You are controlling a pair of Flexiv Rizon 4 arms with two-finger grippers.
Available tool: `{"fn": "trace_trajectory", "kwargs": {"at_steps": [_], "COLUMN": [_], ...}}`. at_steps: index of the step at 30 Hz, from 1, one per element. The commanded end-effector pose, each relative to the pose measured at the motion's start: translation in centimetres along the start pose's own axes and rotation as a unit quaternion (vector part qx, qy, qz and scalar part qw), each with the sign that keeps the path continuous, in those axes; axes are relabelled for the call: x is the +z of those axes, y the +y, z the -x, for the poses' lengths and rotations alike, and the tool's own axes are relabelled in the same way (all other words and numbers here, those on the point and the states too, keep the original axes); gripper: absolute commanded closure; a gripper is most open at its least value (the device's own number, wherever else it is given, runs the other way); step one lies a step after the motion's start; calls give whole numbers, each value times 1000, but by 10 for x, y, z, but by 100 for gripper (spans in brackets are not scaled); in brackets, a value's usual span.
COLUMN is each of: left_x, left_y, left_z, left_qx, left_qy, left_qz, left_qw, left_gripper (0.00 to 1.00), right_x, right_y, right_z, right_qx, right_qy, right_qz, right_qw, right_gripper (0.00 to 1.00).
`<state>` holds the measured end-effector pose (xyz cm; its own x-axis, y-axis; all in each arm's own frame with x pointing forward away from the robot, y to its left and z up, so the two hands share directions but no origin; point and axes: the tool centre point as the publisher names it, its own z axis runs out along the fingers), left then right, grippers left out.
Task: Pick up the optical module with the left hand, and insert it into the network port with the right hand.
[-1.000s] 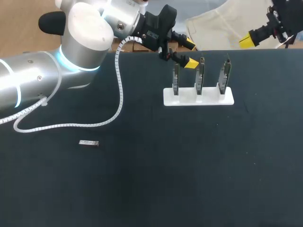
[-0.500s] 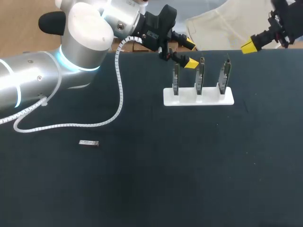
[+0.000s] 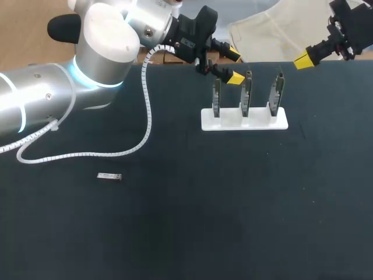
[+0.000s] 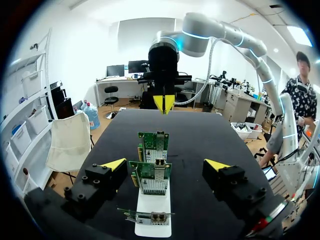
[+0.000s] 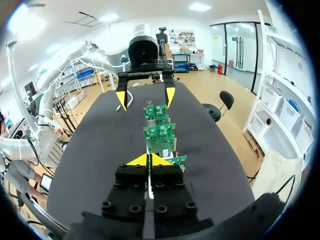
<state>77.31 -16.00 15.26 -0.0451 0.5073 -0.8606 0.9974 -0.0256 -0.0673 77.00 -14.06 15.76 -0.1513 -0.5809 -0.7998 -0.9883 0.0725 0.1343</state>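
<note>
Nearest, on the matte black table (image 3: pixel 233 221), the optical module (image 3: pixel 109 176): small, slim, silvery metal, rectangular, lying flat and alone toward the left side, touched by nothing and well apart from both grippers. Pick-up not yet begun, so best done thus: bring the left gripper (image 3: pixel 235 66) back from the far edge, set the spread fingers across the module's narrow width rather than its length, come straight down, and close on the long sides near the middle, leaving one end free for the right-hand regrasp. Hard, smooth metal lying low on a flat surface, probably slippery, so fingertips right down to the table before closing, with no sideways nudge. Further back, a white spiral-wrapped cable (image 3: pixel 145 111) trailing in a loop from the left arm, worth keeping clear of the module on the way. Beyond that, a white plastic stand (image 3: pixel 245 121): a low block holding three green network cards (image 4: pixel 151 177) upright on edge in a row, thin rigid boards with metal port cages (image 4: pixel 153 217) at one end. Farthest, by the table's rear edge, the left gripper with jaws wide apart and empty, hanging near the card tops and looking along the row; the right gripper (image 5: pixel 149 160) off toward the far right corner, yellow tips pressed together on nothing.
</note>
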Motion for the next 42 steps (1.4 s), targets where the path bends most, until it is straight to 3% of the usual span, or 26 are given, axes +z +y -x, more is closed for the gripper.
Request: {"fn": "trace_trajectory", "kwargs": {"at_steps": [1,26,33,38,42], "left_x": [0,-11,-53,-92,-121], "left_y": [2,0,-4,-15,-28], "left_z": [1,7,27,28,17], "left_qx": [-1,8,42,62,62], "left_qy": [3,-2,-33,-17,12], "left_qz": [-2,1,30,44,63], "left_qw": [1000,1000,998,997,996], "left_gripper": [0,0,0,0,0], "right_x": [1,1,1,1,1], "right_y": [3,3,3,3,3], "right_z": [0,0,0,0,0], "right_qx": [-1,-1,-1,-1,-1], "right_qy": [0,0,0,0,0], "right_qz": [-4,-4,-4,-4,-4], "right_qw": [1000,1000,1000,1000,1000], "right_gripper": [0,0,0,0,0]}}
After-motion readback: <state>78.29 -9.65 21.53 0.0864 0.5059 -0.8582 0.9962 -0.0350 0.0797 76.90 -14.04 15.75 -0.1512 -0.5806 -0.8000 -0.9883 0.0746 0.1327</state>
